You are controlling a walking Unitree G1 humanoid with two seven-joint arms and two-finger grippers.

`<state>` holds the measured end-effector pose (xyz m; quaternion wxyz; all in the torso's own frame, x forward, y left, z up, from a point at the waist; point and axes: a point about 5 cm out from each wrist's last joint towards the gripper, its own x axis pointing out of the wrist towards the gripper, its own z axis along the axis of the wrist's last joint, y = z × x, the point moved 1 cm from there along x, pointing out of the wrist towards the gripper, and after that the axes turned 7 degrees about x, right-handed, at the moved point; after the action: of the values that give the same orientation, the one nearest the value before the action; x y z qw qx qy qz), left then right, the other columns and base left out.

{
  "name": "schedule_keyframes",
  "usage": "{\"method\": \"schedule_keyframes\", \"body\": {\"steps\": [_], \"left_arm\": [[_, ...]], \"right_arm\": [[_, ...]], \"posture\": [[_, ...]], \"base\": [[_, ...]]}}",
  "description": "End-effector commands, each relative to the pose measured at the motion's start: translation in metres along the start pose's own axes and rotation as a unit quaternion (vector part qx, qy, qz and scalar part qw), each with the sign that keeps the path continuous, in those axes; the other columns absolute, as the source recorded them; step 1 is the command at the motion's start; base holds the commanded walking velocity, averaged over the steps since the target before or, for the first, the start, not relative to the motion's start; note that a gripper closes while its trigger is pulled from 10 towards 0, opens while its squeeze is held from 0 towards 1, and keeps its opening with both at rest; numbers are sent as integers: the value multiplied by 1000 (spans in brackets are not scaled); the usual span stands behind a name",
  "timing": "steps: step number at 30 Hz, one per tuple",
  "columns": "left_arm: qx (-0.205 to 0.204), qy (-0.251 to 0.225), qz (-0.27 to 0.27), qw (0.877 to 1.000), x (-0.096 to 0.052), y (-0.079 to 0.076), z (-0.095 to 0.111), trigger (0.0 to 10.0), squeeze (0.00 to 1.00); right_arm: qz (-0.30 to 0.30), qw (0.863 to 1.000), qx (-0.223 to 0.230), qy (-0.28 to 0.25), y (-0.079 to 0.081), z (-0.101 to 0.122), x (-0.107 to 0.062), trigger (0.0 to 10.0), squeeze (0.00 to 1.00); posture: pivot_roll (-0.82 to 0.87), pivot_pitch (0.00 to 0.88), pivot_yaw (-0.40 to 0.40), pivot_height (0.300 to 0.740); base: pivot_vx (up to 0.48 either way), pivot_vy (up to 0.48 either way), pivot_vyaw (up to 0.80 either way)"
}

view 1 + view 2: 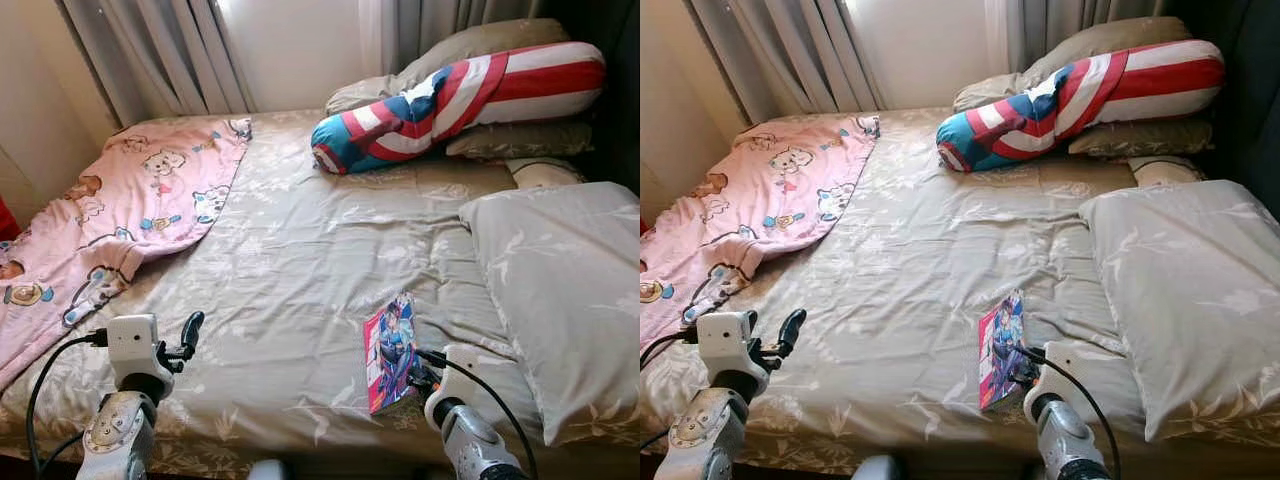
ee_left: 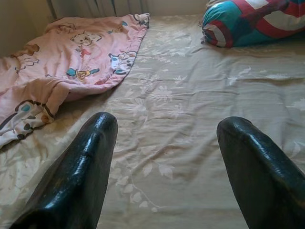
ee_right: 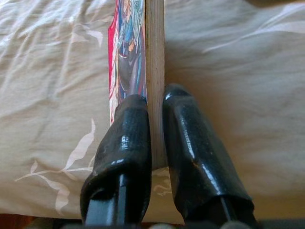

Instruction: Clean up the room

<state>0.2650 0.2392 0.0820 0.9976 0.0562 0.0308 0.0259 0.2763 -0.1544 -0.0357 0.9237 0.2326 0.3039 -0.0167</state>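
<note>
A thin comic book (image 1: 391,352) with a red, colourful cover stands tilted on edge near the front of the bed. My right gripper (image 3: 155,102) is shut on the book (image 3: 153,62), one finger on the cover side, one on the back. My left gripper (image 1: 190,330) hovers open over the bedsheet at the front left, its two black fingers (image 2: 81,171) wide apart with nothing between them. A pink cartoon blanket (image 1: 120,215) lies crumpled over the bed's left side.
The bed (image 1: 300,250) has a beige floral sheet. A grey pillow (image 1: 565,290) lies at the right, a red, white and blue bolster (image 1: 450,100) and more pillows at the head. Curtains (image 1: 170,50) hang behind.
</note>
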Motion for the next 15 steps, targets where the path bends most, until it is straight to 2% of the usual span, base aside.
{"method": "schedule_keyframes", "body": {"steps": [1,10,11,12,13,14,15], "left_arm": [[10,-1,1,1000,-2,6,4,10000,0],[18,3,0,1000,-5,8,4,10000,0],[17,4,1,1000,-5,9,4,10000,0],[17,4,2,1000,-5,9,4,10000,0],[17,4,2,1000,-5,9,4,10000,0],[17,5,3,1000,-5,8,4,10000,0],[17,5,3,1000,-5,8,4,10000,0]], "right_arm": [[-1,1000,1,12,3,-11,-1,10000,0],[-18,1000,3,13,-1,-15,-3,10000,0],[-18,1000,2,13,0,-15,-3,10000,106],[-18,1000,2,13,0,-15,-3,10000,106],[-18,1000,2,13,0,-14,-3,10000,341],[-21,1000,2,11,-1,-14,-2,10000,502],[-22,1000,2,10,-1,-13,-2,10000,502]], "posture": [[104,45,131,644],[109,52,129,644],[109,52,129,644],[115,54,127,644],[116,54,127,644],[116,54,127,644],[116,54,127,644]], "base": [[0,0,0],[0,0,0],[0,0,0],[0,0,0],[0,0,0],[0,0,0],[0,0,0]]}}
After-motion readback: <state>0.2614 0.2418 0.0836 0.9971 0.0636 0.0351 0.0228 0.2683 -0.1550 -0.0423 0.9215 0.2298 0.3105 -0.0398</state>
